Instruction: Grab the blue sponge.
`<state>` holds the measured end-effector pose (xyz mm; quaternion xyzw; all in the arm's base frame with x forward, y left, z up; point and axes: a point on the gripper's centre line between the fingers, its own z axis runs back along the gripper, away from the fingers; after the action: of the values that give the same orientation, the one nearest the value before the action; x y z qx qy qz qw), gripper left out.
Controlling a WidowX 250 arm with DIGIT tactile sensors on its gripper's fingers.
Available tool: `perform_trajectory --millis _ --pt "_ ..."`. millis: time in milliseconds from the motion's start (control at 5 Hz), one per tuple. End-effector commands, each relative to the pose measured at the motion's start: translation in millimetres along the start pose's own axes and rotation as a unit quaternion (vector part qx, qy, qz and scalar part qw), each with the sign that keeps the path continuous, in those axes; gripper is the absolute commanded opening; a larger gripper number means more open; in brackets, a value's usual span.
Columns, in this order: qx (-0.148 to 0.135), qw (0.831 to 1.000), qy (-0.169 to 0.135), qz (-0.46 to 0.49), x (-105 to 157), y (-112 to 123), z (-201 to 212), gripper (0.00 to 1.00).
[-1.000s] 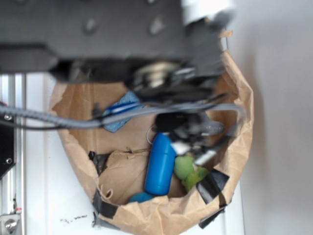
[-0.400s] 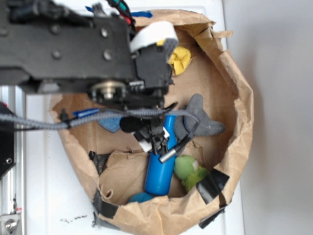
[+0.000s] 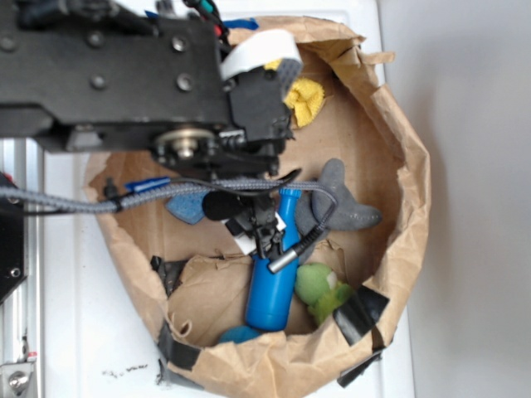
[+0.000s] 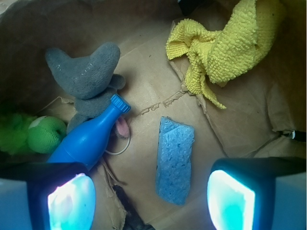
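- The claw is spread wide, empty, above the blue sponge, which lies flat on the bag floor.
- Risk: descending off-centre would probably nudge the blue bottle alongside.

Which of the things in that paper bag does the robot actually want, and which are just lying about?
Belongs to the job:
- blue sponge, lying flat on the bag floor
- gripper, open above the sponge

Just lying about:
- blue bottle
- grey plush toy
- yellow cloth
- green fuzzy toy
- paper bag holding them all
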<state>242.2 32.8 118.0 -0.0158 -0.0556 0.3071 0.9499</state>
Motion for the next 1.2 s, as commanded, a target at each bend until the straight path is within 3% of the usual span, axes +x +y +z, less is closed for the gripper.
perform_trajectory --millis 0,400,800,1000 --pt "-0.006 1.000 -0.011 0.007 7 5 7 1.00" --pt "-0.029 0.998 0.034 -0.047 6 40 -9 1.00" --pt "-0.034 0.998 0.002 -0.051 -2 51 -30 1.00" --pt "-0.010 0.998 -0.035 -0.053 -26 41 -43 1.00"
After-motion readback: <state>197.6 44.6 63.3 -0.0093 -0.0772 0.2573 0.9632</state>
